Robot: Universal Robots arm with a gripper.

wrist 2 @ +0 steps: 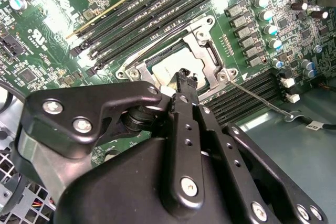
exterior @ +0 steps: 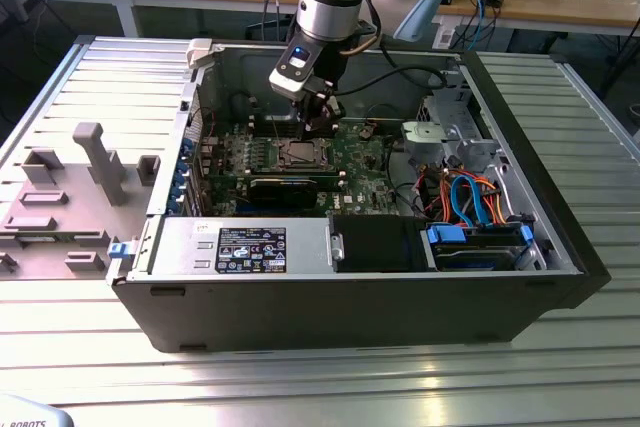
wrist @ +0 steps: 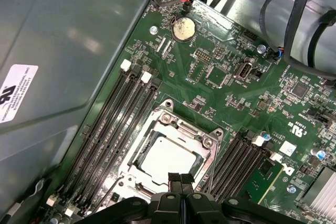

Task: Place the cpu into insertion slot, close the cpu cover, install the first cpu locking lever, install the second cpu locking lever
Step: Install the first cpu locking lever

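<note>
The cpu (wrist: 167, 157) lies flat in the insertion slot (exterior: 300, 154) on the green board, its silvery top showing. The cpu cover (wrist: 173, 124) is down over it, framing the chip in its square window. In both wrist views my gripper (wrist: 181, 178) is shut with nothing between its fingers. Its tips hover right at the socket's edge over the cpu (wrist 2: 176, 69). A thin wire locking lever (wrist 2: 260, 98) sticks out sideways from the cover (wrist 2: 202, 51) across the memory slots. In the exterior view the gripper (exterior: 318, 127) hangs inside the open computer case just above the socket.
Long black memory slots (wrist: 113, 124) flank the socket on both sides. A coin battery (wrist: 184, 29) and cables (wrist: 294, 19) lie beyond it. The grey case wall (wrist: 63, 51) stands close by. A drive cage with wiring (exterior: 470, 187) fills the exterior view's right.
</note>
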